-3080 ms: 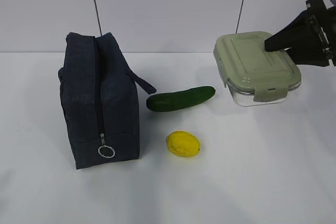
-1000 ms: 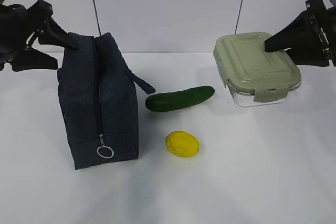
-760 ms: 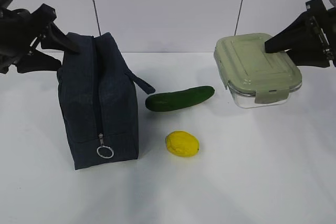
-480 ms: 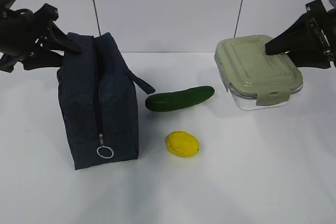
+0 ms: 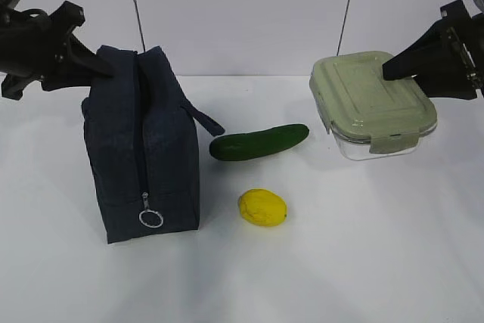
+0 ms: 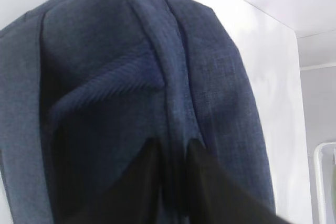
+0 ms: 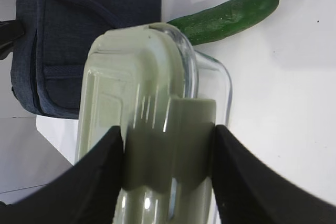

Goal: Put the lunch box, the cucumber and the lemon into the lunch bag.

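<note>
The dark navy lunch bag (image 5: 144,149) stands upright at the left, its zipper open and the silver ring pull (image 5: 151,218) low on the front. My left gripper (image 5: 97,66) is at its top rear corner. In the left wrist view that gripper (image 6: 170,153) is shut on a ridge of the bag's fabric (image 6: 105,77). The cucumber (image 5: 259,142) lies right of the bag, with the lemon (image 5: 262,207) in front of it. At the far right my right gripper (image 5: 397,73) is shut on the lunch box (image 5: 370,100), its jaws either side of the pale green lid (image 7: 142,93).
The white table (image 5: 340,262) runs to a white wall with two thin dark vertical lines. The bag's strap handle (image 5: 204,119) sticks out toward the cucumber. The right wrist view shows the bag (image 7: 79,30) and cucumber (image 7: 226,17) beyond the box.
My left gripper's jaws have closed from wide apart onto the top of the lunch bag. The lunch box is still in the right gripper.
</note>
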Motion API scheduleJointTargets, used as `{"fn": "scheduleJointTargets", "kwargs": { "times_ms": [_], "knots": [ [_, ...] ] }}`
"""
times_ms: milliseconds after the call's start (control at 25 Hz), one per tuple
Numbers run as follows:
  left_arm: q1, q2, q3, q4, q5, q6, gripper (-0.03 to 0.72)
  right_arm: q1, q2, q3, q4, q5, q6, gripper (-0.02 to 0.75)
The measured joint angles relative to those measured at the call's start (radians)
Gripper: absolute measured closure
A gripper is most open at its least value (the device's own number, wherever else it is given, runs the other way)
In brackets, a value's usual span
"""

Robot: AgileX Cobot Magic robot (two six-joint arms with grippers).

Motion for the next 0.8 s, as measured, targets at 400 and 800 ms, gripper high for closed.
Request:
{"fn": "scheduleJointTargets", "kwargs": {
  "times_ms": [400, 800],
  "knots": [
    [0.000, 0.004, 0.000, 0.005, 0.000, 0.003, 0.674, 0.000, -0.002, 0.002, -0.010, 0.000, 0.033, 0.342],
    [-0.064, 0.004, 0.000, 0.011, -0.013, 0.003, 0.676, 0.035, -0.081, -0.091, -0.156, 0.009, 0.254, 0.342]
  ]
}}
